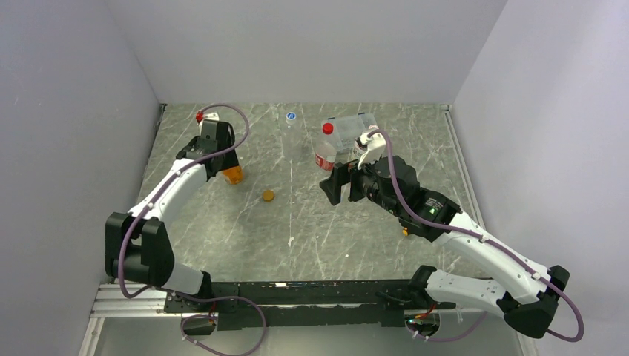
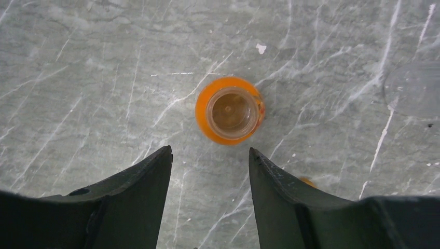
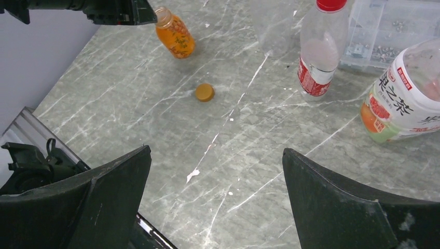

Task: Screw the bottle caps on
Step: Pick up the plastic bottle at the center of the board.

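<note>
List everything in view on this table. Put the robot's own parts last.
squat bottle: one, orange liquid, uncapped, far left, just beyond the left gripper's fingertips
loose cap: one, orange, alone mid-table
red-labelled bottle: one, clear, with red cap on, far centre
white-labelled bottle: one, orange-green at the base, right of the red-labelled bottle, top not visible
clear bottle: one, blue-topped, far edge
compartment box: one, clear, behind the two labelled bottles
table: one, grey marbled
left gripper: one, black, open, by the squat bottle
right gripper: one, black, open wide, near the red-labelled bottle
</note>
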Motion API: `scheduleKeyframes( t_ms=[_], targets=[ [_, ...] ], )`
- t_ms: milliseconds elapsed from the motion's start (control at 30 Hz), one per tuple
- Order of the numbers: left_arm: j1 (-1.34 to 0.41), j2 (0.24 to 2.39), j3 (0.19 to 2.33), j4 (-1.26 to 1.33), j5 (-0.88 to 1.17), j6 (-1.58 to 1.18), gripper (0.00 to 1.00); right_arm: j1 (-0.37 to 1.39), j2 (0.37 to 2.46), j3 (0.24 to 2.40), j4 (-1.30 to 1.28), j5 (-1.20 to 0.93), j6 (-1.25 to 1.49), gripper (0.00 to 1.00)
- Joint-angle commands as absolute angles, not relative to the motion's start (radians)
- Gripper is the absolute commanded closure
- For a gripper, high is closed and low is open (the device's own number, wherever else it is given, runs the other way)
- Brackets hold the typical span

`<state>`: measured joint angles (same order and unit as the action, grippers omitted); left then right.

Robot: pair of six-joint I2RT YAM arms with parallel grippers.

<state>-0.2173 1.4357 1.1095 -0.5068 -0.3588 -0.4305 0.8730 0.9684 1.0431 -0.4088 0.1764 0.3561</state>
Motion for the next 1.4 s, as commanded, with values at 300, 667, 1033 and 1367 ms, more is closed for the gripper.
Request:
scheduleKeyframes(
  t_ms=[300, 667, 1033, 1367],
  targets=[
    [-0.196, 1.52, 1.147, -0.406, -0.292, -0.376, 0.42, 0.871, 0.96, 1.046, -0.351, 0.163, 0.346, 0.0],
    [-0.193, 1.567, 1.177, -0.386, -0.301, -0.348, 0.43, 0.871, 0.957, 1.046, -0.354, 0.166, 0.338, 0.0],
    [-0.192, 1.611, 1.223, -0.397, -0.307, -0.343, 0.48, 0.871, 0.951, 1.039, -0.354, 0.169, 0.334, 0.0],
    [-0.192, 1.625, 1.232, -0.445, -0.315, -0.359, 0.47, 0.871, 0.942, 1.03, -0.356, 0.166, 0.334, 0.0]
  ],
)
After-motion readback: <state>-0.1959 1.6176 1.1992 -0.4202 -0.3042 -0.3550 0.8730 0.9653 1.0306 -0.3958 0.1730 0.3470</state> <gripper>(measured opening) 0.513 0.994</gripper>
